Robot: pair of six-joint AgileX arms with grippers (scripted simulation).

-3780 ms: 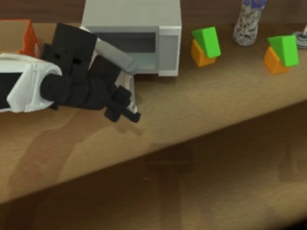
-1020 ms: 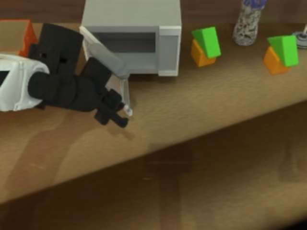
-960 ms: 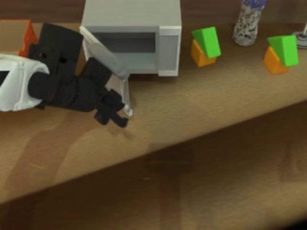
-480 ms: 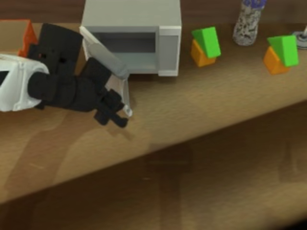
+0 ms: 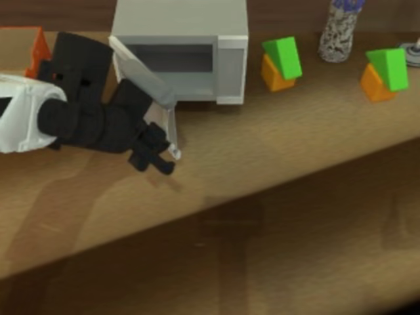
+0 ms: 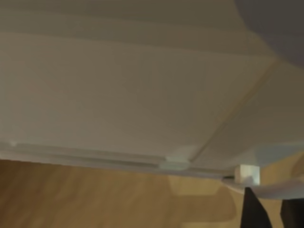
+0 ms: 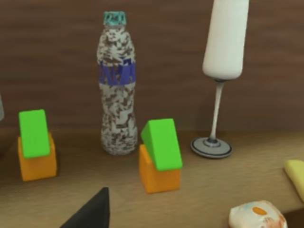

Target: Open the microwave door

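Note:
The silver-white microwave (image 5: 180, 20) stands at the back left of the table, its cavity showing. The microwave door (image 5: 146, 71) is swung out toward the front left, hinged at the microwave's left corner. My left gripper (image 5: 159, 156) is at the door's free edge, shut on the thin handle strip (image 6: 270, 189). In the left wrist view the door's pale panel (image 6: 118, 95) fills most of the picture, and two dark fingertips (image 6: 254, 213) sit just under the handle. My right arm is parked out of the top view; a dark part of its gripper (image 7: 95, 213) shows in the right wrist view.
An orange box (image 5: 39, 52) stands behind my left arm. Two orange blocks with green wedges (image 5: 281, 62) (image 5: 384, 73), a speckled bottle (image 5: 338, 29) and a wine glass (image 7: 223, 71) line the back right. A white packet (image 7: 256, 216) lies near my right gripper.
Since the earliest frame the door has swung wider and my left gripper has moved left with its edge. Over the last second almost nothing has shifted.

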